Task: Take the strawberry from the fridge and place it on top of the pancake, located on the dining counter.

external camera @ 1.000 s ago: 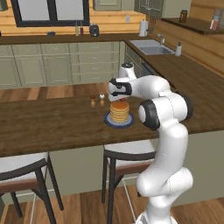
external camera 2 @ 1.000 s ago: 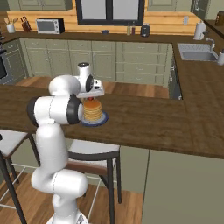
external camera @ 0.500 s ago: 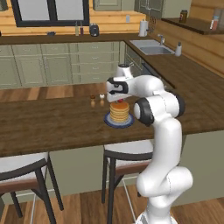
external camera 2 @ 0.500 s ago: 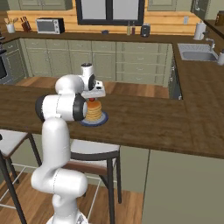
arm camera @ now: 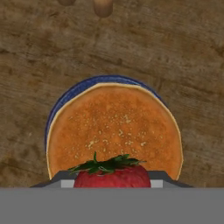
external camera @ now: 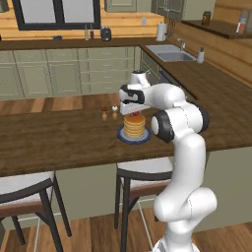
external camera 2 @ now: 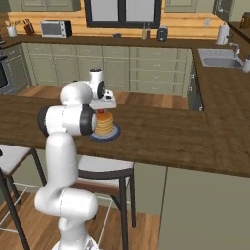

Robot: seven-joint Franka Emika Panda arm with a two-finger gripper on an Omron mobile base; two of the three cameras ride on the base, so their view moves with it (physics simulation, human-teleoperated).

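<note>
My gripper (arm camera: pixel 111 183) is shut on the strawberry (arm camera: pixel 111 176), a bright red berry with green leaves, and holds it just above the pancake (arm camera: pixel 113 127). The golden-brown stack sits on a round blue-grey plate (arm camera: pixel 56 110) on the dark wooden dining counter (external camera: pixel 59 140). From the left base view the gripper (external camera: pixel 133 109) points straight down over the pancake (external camera: pixel 134 126), with a speck of red strawberry (external camera: pixel 135 114) at the stack's top. In the right base view the gripper (external camera 2: pixel 101 108) hangs over the pancake (external camera 2: pixel 103 125). The fridge is out of view.
Two small shakers (external camera: pixel 109 112) stand on the counter just behind the plate. Stools (external camera: pixel 143 171) are tucked under the counter's near side. A darker counter with a sink (external camera: pixel 172 53) runs along the right and back.
The arm's elbow has drawn in slightly. The hand stays over the pancake stack, still shut on the strawberry.
</note>
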